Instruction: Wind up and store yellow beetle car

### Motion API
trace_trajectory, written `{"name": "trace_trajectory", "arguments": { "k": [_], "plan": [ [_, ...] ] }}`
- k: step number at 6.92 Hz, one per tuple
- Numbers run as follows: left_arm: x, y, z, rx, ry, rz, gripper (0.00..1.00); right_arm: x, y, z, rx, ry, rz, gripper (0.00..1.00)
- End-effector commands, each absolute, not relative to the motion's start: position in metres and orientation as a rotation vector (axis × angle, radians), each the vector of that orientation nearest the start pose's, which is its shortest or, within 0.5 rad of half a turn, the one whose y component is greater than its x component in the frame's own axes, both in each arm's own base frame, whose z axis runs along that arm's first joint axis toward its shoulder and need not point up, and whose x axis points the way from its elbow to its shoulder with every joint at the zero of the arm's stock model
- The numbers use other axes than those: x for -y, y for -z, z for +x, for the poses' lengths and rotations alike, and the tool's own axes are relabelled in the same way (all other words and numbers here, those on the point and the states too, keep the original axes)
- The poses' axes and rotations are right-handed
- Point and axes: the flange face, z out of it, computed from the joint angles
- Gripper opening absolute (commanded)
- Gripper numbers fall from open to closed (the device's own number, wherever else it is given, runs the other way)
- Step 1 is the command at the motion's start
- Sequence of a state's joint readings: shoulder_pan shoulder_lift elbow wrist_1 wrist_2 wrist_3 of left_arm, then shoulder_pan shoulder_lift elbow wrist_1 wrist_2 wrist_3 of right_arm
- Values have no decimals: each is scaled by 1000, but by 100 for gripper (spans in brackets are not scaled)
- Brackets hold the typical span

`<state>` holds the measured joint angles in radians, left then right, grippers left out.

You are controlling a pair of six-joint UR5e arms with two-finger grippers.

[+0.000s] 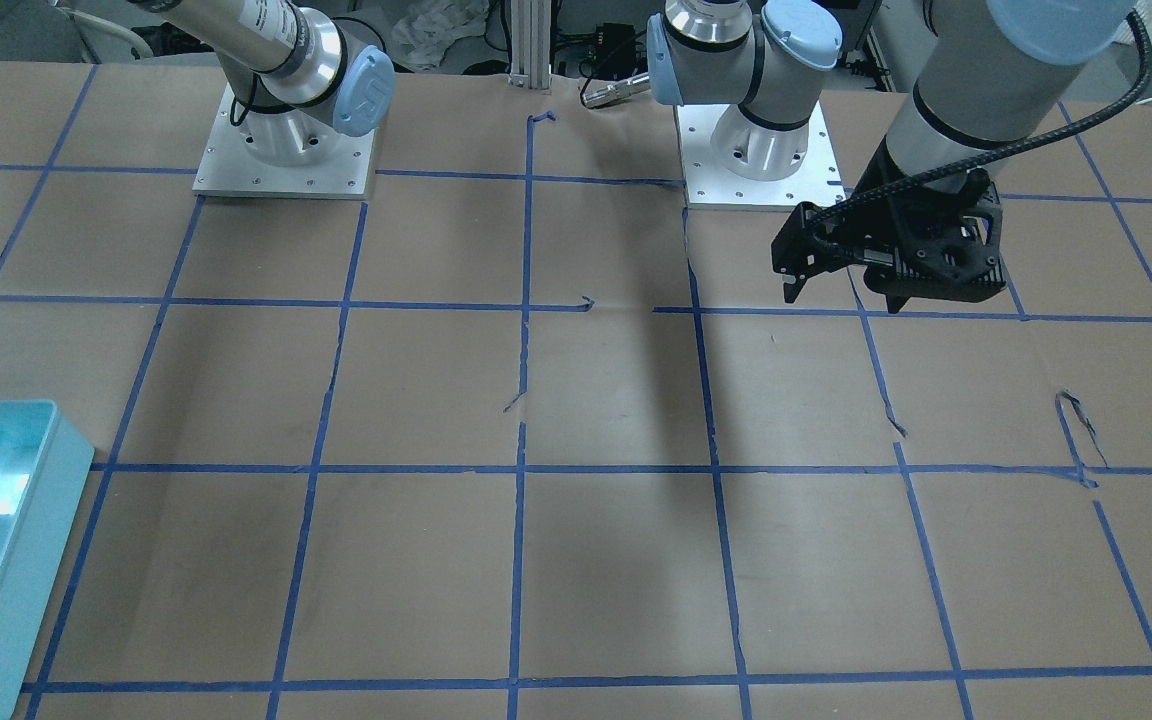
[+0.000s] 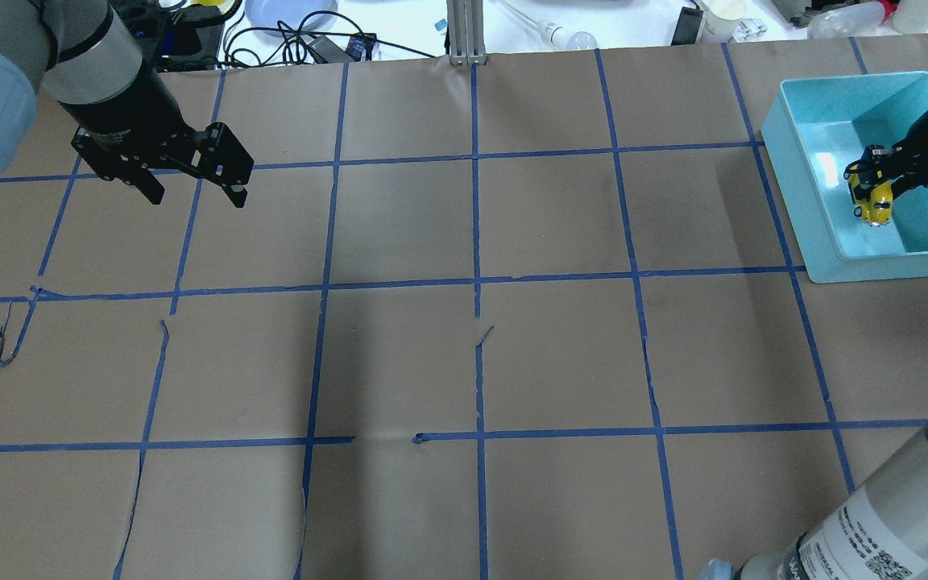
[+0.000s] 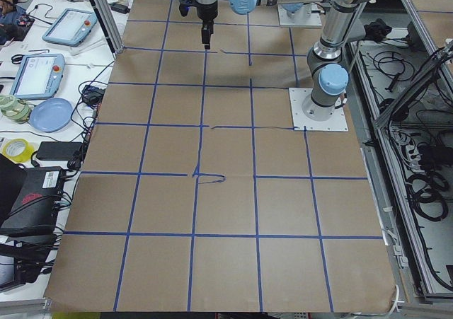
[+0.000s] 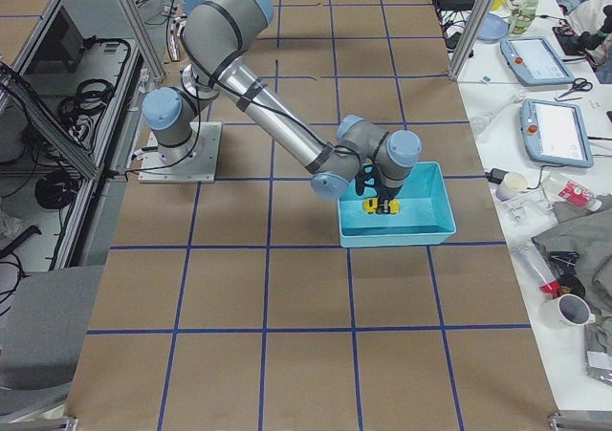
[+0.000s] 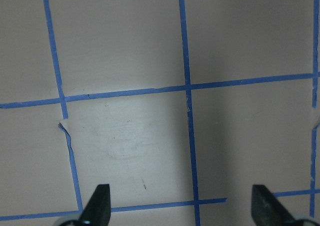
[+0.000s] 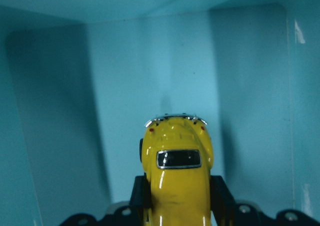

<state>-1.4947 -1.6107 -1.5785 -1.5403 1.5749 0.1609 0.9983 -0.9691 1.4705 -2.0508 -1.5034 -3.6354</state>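
Pinching the car [image 6: 175,161] by its flanks in the right claw [image 2: 875,179], inside the teal bin [image 2: 806,193] at the upper right of the overhead frame; not showing whether touching the bin floor. Judging it light, stiff and glossy, so likely slipping under a loose hold; gripping across the doors, between the wheels, looking safest, sparing bumpers and windows. Holding the left claw [image 2: 198,193] wide and empty above the counter [image 2: 472,362] at upper left.
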Motion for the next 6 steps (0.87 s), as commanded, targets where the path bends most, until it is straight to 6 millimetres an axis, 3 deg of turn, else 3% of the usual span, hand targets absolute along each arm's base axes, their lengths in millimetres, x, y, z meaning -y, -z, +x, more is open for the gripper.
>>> {"name": "trace_trajectory", "arguments": {
  "k": [1, 2, 3, 4, 5, 6],
  "plan": [
    [515, -467, -93, -3135, -27, 135, 100, 648, -216, -251, -122, 119, -3144, 73],
    [516, -468, -94, -3138, -25, 128, 100, 647, -217, -250, -137, 118, -3145, 92],
    [519, -467, -94, -3138, -5, 116, 100, 649, -223, -244, -158, 118, -3143, 92],
    [517, -469, -94, -3134, 4, 139, 100, 646, -250, -237, -187, 86, -3164, 89],
    [517, -468, -94, -3134, 2, 139, 100, 637, -288, -214, -343, 92, -3118, 89],
    [517, -469, -93, -3132, 4, 135, 100, 634, -323, -184, -514, 78, -3110, 81]
  ]
}}
